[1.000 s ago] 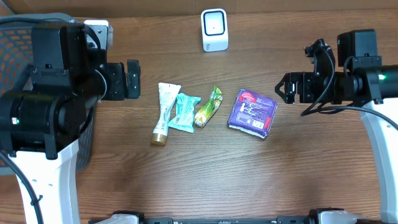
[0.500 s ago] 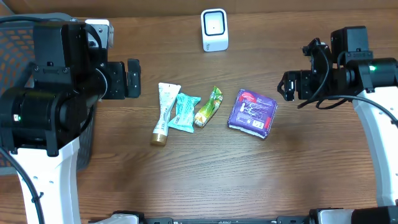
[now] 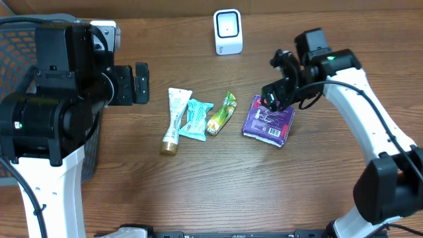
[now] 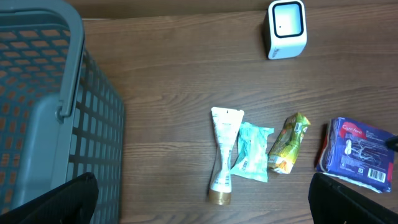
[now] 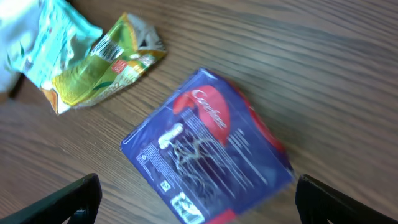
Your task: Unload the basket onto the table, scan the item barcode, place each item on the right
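A purple packet lies flat on the wooden table, right of centre; in the right wrist view the purple packet fills the middle, slightly blurred. My right gripper hovers open over the packet's far edge, and in its own view the right gripper straddles the packet without touching it. The white scanner stands upright at the table's far edge. My left gripper is open and empty, well left of the items; the left gripper looks down on them from a height.
Left of the purple packet lie a green snack packet, a teal packet and a white tube with a gold cap, close together. A grey mesh basket stands at the table's left edge.
My right arm has swung in from the right side of the table and now hangs over the purple packet. The left arm and the items have not moved.
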Controlling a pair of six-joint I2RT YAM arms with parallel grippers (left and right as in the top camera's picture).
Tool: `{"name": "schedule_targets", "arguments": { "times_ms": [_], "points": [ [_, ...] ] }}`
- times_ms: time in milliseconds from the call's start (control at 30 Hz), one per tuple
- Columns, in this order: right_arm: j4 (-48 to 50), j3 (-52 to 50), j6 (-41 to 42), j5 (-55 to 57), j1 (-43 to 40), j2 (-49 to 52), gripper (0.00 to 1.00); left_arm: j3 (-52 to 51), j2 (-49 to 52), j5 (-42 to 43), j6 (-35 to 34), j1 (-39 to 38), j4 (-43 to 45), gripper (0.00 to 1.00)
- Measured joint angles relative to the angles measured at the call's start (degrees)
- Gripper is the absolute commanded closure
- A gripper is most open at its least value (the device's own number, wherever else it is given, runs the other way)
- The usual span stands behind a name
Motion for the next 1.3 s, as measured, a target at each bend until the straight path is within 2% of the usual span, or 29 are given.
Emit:
{"name": "schedule_targets", "arguments": {
  "times_ms": [300,667,933,1300],
  "points": [
    [1.46,0.00,-5.09,-0.07,5.73,2.80,0.05,0.00,0.00,0.00,0.00,0.00,0.00,0.00],
    [15.45,-7.26,-7.02,-0.07,5.95,2.95,0.04,0.00,0.00,0.00,0.00,0.00,0.00,0.00],
    [23.06,-10.49,-4.26,1.29,5.84,2.99,0.12,0.00,0.00,0.00,0.00,0.00,-0.02,0.00],
    [31.93,-18.08,1.18,5.97,5.57,3.02,0.15,0.00,0.00,0.00,0.00,0.00,0.00,0.00]
  ]
}}
